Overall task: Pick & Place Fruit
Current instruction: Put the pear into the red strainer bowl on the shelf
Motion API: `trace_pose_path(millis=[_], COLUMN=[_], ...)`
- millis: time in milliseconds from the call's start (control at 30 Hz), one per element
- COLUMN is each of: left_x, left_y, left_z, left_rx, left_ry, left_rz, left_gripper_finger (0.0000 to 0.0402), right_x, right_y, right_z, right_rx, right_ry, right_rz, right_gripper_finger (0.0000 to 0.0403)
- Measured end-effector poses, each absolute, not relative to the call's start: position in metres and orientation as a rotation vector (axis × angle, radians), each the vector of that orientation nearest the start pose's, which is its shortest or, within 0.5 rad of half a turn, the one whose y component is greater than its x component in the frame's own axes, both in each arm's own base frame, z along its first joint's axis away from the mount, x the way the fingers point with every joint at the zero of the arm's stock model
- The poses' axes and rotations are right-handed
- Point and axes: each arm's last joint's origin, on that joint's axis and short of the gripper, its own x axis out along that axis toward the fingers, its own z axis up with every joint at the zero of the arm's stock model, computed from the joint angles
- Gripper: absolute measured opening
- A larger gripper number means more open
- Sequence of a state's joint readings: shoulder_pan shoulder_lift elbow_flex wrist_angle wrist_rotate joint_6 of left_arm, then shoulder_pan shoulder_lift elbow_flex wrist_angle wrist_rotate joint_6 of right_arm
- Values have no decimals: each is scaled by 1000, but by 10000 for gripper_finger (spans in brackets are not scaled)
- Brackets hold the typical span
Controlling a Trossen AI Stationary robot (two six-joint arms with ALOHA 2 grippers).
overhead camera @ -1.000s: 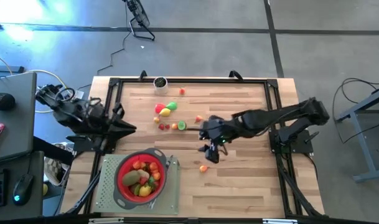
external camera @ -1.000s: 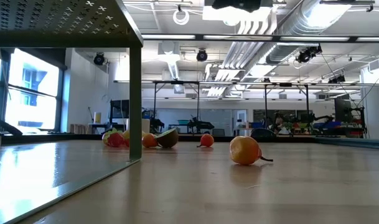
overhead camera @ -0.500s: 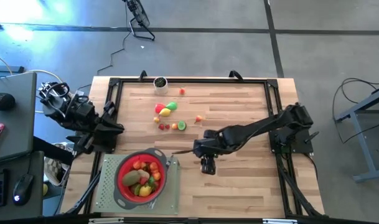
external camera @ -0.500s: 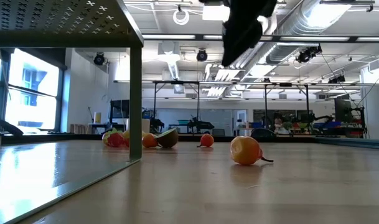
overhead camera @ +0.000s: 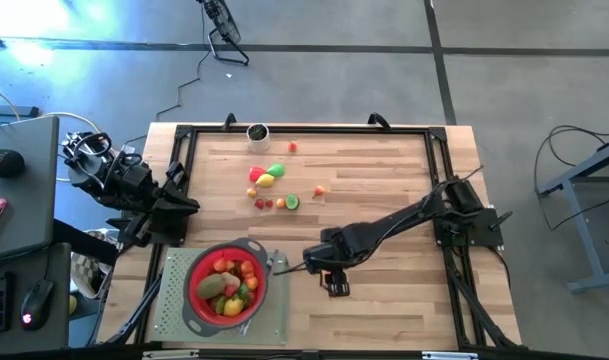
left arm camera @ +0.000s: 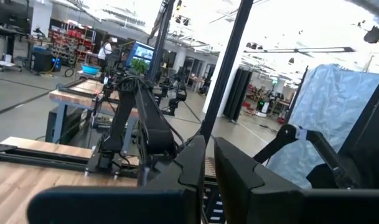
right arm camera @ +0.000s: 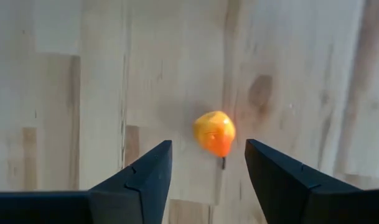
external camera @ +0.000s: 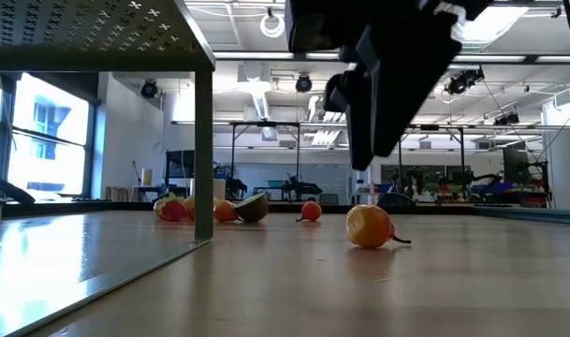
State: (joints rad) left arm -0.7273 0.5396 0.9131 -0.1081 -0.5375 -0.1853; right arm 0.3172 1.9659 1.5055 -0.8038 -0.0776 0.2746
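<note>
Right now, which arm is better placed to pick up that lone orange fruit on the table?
The right arm. Its gripper hangs over the orange fruit, jaws open on either side, while the left gripper sits shut at the table's left edge.

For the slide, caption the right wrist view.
Right pincer open above an orange toy fruit lying on the wooden table.

You have pale, matt wood planks on the table [right arm camera: 65, 62] under the right gripper [right arm camera: 208, 177], with visible grain and a dark knot; the orange fruit [right arm camera: 215, 132] between its fingers looks smooth, slightly glossy plastic; the fingers [right arm camera: 139, 177] themselves are dark, matt plastic; the red strainer [overhead camera: 197, 297] beside it looks shiny plastic.
</note>
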Motion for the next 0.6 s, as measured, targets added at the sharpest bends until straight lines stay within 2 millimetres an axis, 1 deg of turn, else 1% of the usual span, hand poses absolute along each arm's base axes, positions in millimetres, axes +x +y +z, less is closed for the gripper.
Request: trace_pose_path(millis=[133, 267, 400, 467, 600], left_x=[76, 76, 76, 76, 76], left_y=[-48, -48, -48, -48, -48], left_z=[409, 409, 409, 409, 409], left_rx=[-343, -343, -343, -344, -344], left_ry=[-197, -196, -197, -196, -197], left_rz=[-209, -209, -209, -209, -209], left_gripper_finger=[30, 30, 30, 30, 30], right_x=[379, 382, 384, 387, 387], right_y=[134, 137, 137, 138, 139], right_z=[183, 172, 165, 163, 158], right_rx=[12, -26, -20, 11, 46], right_ry=[1309, 1299, 1317, 1310, 1327], right_rz=[121, 51, 50, 74, 54], right_gripper_finger=[202, 205, 206, 206, 206])
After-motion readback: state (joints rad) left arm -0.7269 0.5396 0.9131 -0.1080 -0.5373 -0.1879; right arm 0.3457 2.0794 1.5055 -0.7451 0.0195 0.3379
